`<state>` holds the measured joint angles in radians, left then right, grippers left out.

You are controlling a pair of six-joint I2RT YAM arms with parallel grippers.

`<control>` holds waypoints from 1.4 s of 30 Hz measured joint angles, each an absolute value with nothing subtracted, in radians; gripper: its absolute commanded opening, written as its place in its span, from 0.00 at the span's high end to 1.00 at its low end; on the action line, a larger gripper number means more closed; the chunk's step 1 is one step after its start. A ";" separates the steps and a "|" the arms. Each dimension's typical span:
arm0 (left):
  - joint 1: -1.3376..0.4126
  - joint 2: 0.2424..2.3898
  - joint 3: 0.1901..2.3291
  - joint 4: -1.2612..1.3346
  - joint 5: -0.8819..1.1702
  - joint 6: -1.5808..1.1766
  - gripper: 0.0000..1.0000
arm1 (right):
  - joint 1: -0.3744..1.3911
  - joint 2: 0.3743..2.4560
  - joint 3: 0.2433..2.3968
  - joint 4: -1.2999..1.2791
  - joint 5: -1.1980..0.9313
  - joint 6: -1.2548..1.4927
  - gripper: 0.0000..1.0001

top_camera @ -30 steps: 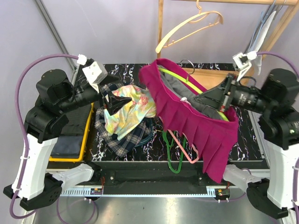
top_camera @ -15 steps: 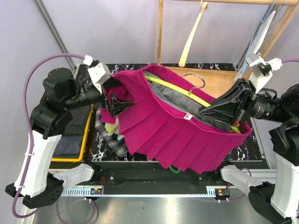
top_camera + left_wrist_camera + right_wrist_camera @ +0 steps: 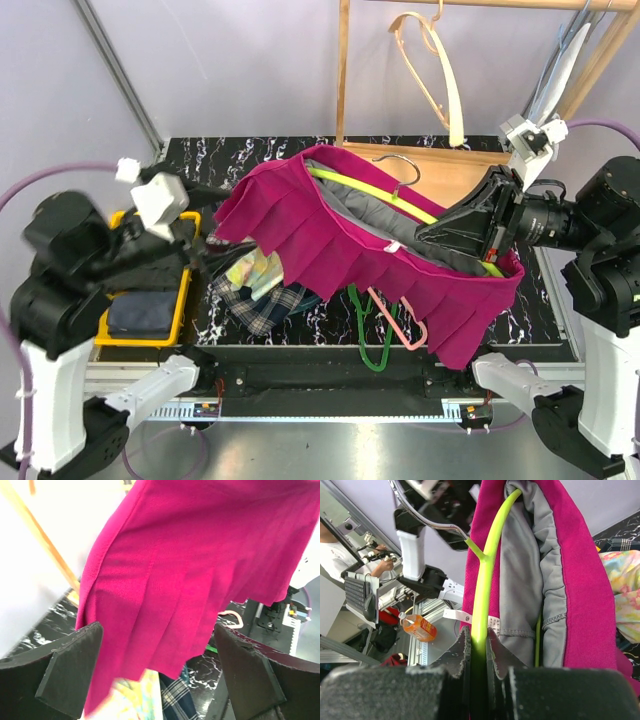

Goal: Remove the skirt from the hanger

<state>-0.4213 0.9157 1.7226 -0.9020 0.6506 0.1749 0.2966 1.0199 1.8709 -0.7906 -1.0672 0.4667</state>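
The plaid navy skirt [image 3: 262,305] lies crumpled on the table, partly under a floral garment [image 3: 255,270]; it also shows in the left wrist view [image 3: 180,700]. The dark green hanger [image 3: 372,335] lies flat on the table near the front edge, apart from the skirt. My right gripper [image 3: 425,230] is shut on a lime hanger [image 3: 485,580] and holds it in the air with a magenta pleated garment [image 3: 400,280] hanging on it. My left gripper [image 3: 222,222] is open and empty, just left of the magenta garment's edge [image 3: 175,570].
A pink hanger [image 3: 400,320] lies beside the green one. A yellow tray [image 3: 185,300] with a dark item sits at the table's left. A wooden rack [image 3: 343,70] with a cream hanger [image 3: 430,60] stands behind.
My left arm has pulled back to the left, away from the magenta garment. The garment's hem has swung back, uncovering the green and pink hangers.
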 measured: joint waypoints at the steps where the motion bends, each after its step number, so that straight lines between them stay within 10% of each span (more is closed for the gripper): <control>1: -0.419 0.900 1.723 -0.905 0.647 0.178 0.01 | 0.297 1.021 1.870 -0.793 -1.066 0.466 1.00; 16: -0.385 0.904 1.578 -0.832 0.556 0.256 0.04 | 0.300 1.003 1.816 -0.719 -1.070 0.524 1.00; 24: -0.232 1.152 1.656 -0.783 0.830 0.173 0.97 | 0.301 0.972 1.710 -0.579 -1.084 0.609 1.00; 42: 0.151 1.083 1.509 -0.814 1.296 0.206 1.00 | 0.327 0.991 1.807 -0.713 -0.872 0.425 1.00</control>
